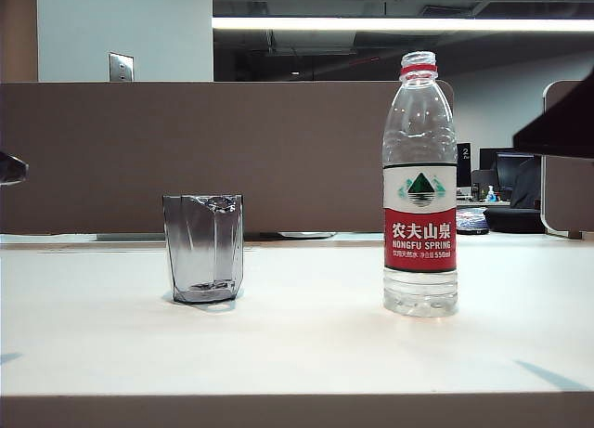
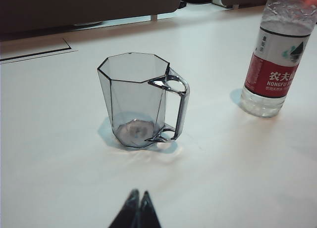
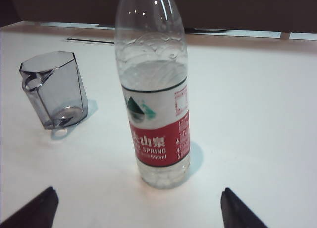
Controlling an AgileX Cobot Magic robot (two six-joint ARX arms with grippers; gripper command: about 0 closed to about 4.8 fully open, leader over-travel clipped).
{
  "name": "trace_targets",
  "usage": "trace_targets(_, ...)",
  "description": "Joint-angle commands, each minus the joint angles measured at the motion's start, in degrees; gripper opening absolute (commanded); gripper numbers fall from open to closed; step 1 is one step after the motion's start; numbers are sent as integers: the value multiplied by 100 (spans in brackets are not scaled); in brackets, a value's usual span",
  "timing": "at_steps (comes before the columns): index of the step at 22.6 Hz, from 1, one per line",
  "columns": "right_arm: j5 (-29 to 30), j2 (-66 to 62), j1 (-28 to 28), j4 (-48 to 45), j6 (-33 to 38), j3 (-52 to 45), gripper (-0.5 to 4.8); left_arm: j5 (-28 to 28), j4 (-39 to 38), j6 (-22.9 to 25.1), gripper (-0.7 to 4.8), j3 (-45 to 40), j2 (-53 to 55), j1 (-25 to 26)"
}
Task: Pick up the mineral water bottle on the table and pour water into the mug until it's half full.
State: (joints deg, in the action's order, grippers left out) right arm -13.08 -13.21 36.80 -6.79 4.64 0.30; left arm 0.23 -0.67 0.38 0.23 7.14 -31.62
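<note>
Ahead of right pincer (image 3: 138, 208) tips (spread wide): mineral water bottle (image 3: 153, 114)

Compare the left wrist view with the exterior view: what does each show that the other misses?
Only the left wrist view shows the mug's handle, the mug's empty inside from above, and the left gripper, its fingertips together and short of the mug.

Only the exterior view shows the mineral water bottle's uncapped mouth and red neck ring, and the table's tan front edge.

Both show the mug and bottle standing upright and apart on the white table, with neither gripper touching them.
</note>
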Motion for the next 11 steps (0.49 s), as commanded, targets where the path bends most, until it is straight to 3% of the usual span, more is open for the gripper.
trace_targets(1, -313, -940, 0, -1311, -7, -24, 479, -2, 68, 2, -5, 17, 0, 2)
trace_targets(11, -243, -5866, -4, -5252, 131, 424, 479, 0, 68, 2, -5, 17, -2, 2)
